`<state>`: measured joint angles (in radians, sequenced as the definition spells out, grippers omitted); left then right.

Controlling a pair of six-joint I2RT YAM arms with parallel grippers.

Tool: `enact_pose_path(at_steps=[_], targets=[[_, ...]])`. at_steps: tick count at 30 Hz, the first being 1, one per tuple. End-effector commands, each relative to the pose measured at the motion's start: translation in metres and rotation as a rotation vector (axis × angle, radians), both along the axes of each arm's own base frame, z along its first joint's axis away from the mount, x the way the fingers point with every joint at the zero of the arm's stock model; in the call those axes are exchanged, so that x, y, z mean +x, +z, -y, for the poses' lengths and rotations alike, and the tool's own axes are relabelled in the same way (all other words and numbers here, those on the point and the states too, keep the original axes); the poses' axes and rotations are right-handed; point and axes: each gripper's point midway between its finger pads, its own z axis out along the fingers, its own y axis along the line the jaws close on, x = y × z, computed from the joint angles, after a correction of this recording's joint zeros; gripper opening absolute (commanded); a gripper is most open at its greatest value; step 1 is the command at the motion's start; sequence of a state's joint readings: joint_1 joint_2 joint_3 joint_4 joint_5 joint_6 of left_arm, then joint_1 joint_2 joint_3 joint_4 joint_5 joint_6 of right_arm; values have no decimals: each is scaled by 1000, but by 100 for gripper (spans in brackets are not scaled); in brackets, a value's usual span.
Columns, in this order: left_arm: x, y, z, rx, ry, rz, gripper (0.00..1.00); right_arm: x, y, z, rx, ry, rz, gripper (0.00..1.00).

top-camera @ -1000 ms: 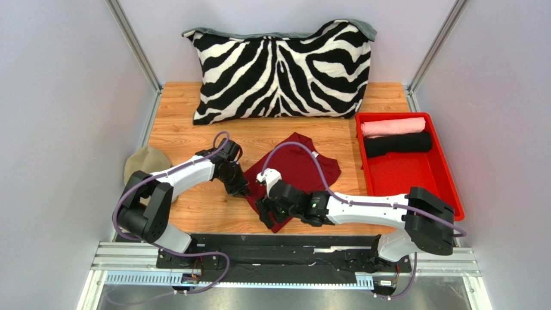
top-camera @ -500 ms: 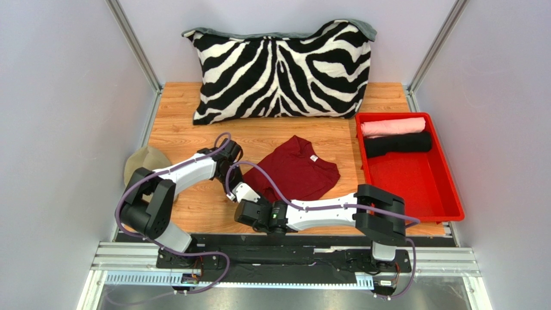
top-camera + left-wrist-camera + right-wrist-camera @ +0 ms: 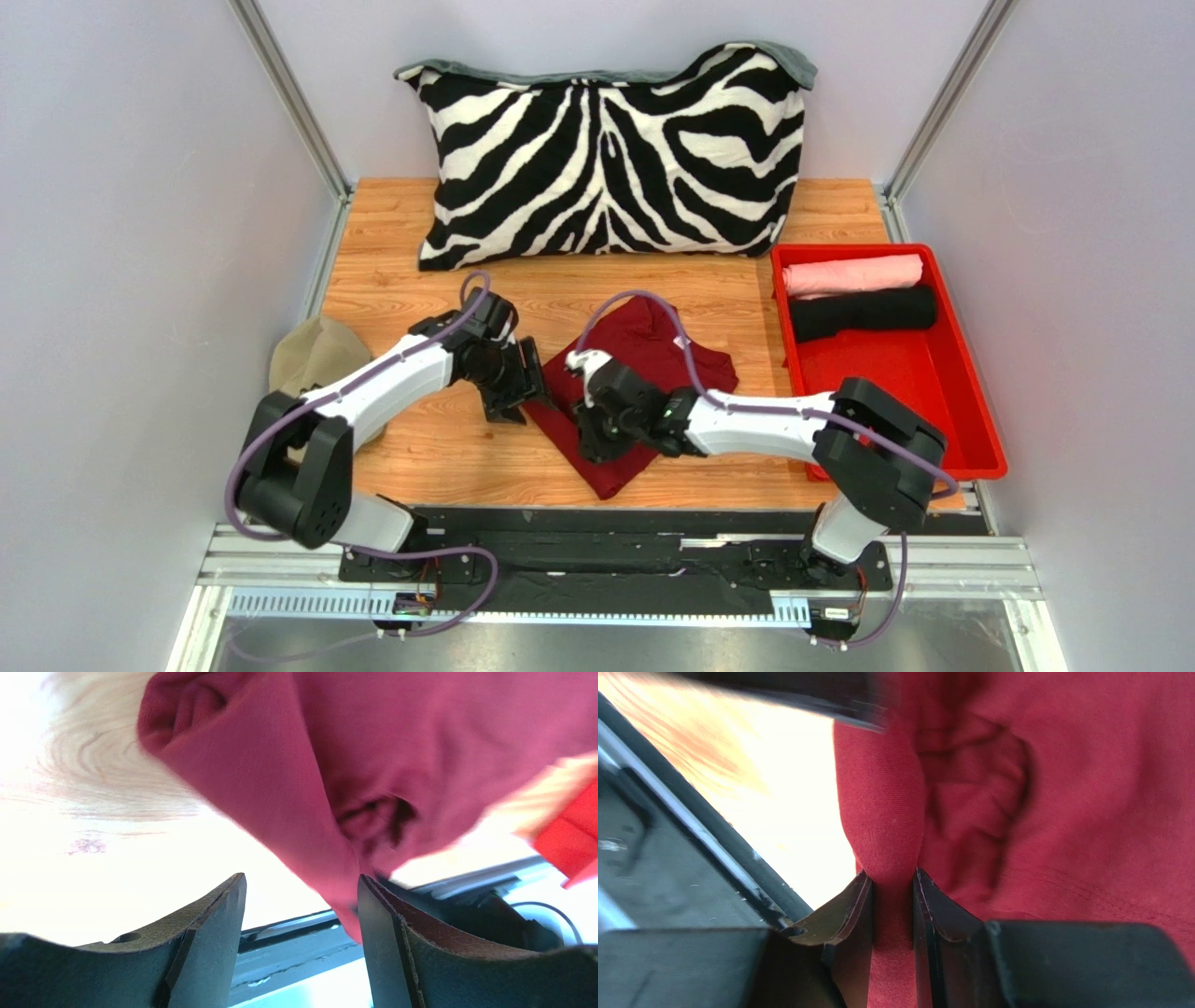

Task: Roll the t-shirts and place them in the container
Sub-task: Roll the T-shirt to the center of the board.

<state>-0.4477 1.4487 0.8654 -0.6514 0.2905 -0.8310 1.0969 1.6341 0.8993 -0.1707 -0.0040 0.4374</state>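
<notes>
Maroon shirt is lying rumpled on the table, about mid-way across and toward the near edge, between the two arms. From the top view you don't get the whole thing, since the right arm and its cable lie right over the middle of it. Only the far part and the near corner poke out.

Right gripper is clamped on a raised fold of the shirt. In its wrist view the fingers are pressed in on a ridge of red cloth. There's a dark blurry bar across the top of that view, maybe the other arm, hard to say.

Left gripper has its jaws well apart with nothing between them. A drooping fold of the shirt hangs just beside the right-hand finger in its wrist view, and the table behind is blown out white.

Over on the right, the pink roll and black roll sit side by side at the far end of the red tray. The cap is half hidden behind the left arm. The pillow is at the back.
</notes>
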Motion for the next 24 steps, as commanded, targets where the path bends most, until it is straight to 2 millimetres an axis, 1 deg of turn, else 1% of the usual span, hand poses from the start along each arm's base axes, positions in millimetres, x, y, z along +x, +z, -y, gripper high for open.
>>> enact_pose_path(at_steps=[1, 2, 3, 4, 5, 6, 7, 8, 9, 10, 11, 13, 14, 16, 17, 21, 23, 24], targets=[[20, 43, 12, -113, -35, 198, 68, 4, 25, -11, 298, -15, -228, 27], [24, 48, 16, -147, -40, 232, 68, 6, 21, -8, 326, -23, -247, 27], [19, 41, 15, -153, -36, 224, 67, 9, 21, -7, 348, -34, -272, 27], [18, 44, 17, -173, -32, 239, 67, 11, 17, -3, 366, -52, -331, 27], [21, 46, 22, -208, -36, 267, 67, 14, 16, -2, 391, -62, -348, 27], [16, 36, 21, -214, -34, 253, 67, 15, 14, -1, 403, -69, -369, 27], [15, 34, 23, -236, -21, 253, 67, 19, 12, 0, 429, -71, -391, 27], [20, 36, 29, -273, -24, 283, 67, 20, 11, 1, 441, -88, -418, 27], [15, 26, 27, -274, -16, 267, 67, 20, 7, 3, 442, -96, -435, 27], [15, 22, 29, -285, 0, 261, 68, 22, 4, 4, 447, -101, -450, 27], [21, 22, 32, -304, 7, 293, 69, 23, 2, 5, 449, -107, -461, 27], [19, 7, 30, -300, 29, 267, 71, 24, 1, 5, 457, -111, -473, 28], [23, 6, 32, -308, 35, 285, 72, 24, -2, 6, 456, -121, -486, 28], [24, -4, 31, -295, 59, 272, 73, 24, -3, 7, 463, -125, -500, 28], [31, -4, 32, -300, 68, 300, 74, 24, -3, 6, 465, -125, -505, 28], [35, -16, 32, -282, 109, 298, 74, 23, -3, 8, 465, -132, -512, 29], [35, -25, 28, -242, 135, 286, 72, 22, -3, 10, 463, -137, -516, 29], [34, -28, 26, -230, 154, 276, 68, 23, -1, 10, 467, -137, -512, 29]])
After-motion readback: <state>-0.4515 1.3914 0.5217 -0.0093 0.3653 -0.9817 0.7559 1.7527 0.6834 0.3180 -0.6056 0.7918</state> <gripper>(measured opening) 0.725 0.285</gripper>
